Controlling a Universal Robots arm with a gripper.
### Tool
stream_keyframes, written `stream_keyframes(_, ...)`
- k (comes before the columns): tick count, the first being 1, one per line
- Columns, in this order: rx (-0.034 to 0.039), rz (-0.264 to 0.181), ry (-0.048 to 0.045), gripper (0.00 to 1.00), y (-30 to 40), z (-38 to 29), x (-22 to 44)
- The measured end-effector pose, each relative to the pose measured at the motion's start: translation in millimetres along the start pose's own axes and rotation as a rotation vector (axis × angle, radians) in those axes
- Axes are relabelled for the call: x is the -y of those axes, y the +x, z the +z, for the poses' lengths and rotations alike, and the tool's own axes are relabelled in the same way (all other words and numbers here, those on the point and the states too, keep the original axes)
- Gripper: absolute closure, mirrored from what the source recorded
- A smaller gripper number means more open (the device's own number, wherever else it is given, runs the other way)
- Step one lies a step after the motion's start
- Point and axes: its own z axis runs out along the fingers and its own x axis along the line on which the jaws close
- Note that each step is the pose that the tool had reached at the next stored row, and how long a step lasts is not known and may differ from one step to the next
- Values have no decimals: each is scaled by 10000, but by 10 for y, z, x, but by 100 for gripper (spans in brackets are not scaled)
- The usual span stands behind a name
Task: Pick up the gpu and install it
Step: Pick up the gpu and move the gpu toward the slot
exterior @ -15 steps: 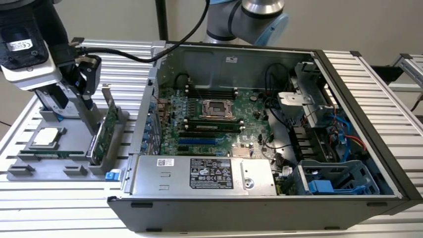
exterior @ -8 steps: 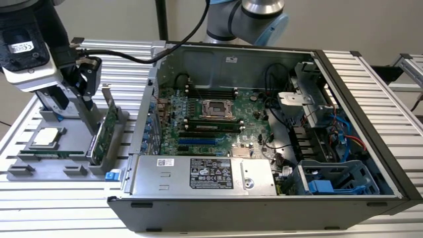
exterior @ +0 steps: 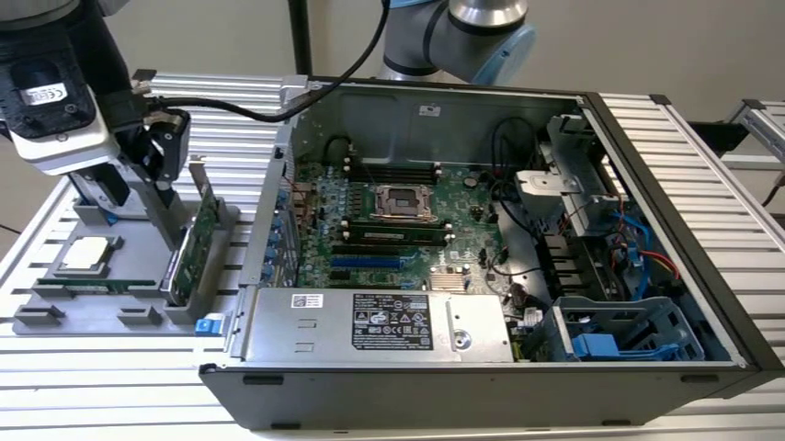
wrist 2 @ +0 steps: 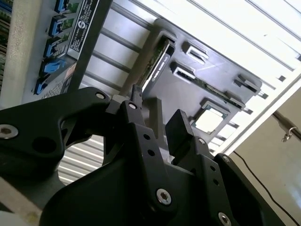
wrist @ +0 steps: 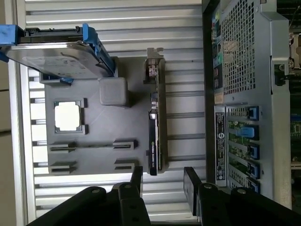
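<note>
One pincer point(wrist: 164, 179) gaping, empty, above gpu point(wrist: 155, 134) in grey tray point(wrist: 96, 125) on slatted table point(wrist: 117, 26).

The ribbed silver metal worktop point(exterior: 687, 138) carries a flat grey plastic parts tray point(exterior: 86, 319) at the exterior view's left and an open black computer case point(exterior: 491, 397) centre-right.

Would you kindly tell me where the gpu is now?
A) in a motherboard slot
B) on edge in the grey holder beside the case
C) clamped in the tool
B: the gpu stands on edge in the grey holder outside the case, and the tool is open and empty.
</note>
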Motion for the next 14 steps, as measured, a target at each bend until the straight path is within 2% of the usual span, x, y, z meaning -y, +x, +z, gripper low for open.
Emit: stream_keyframes(14,0,-1,-1,0,0,65,-15)
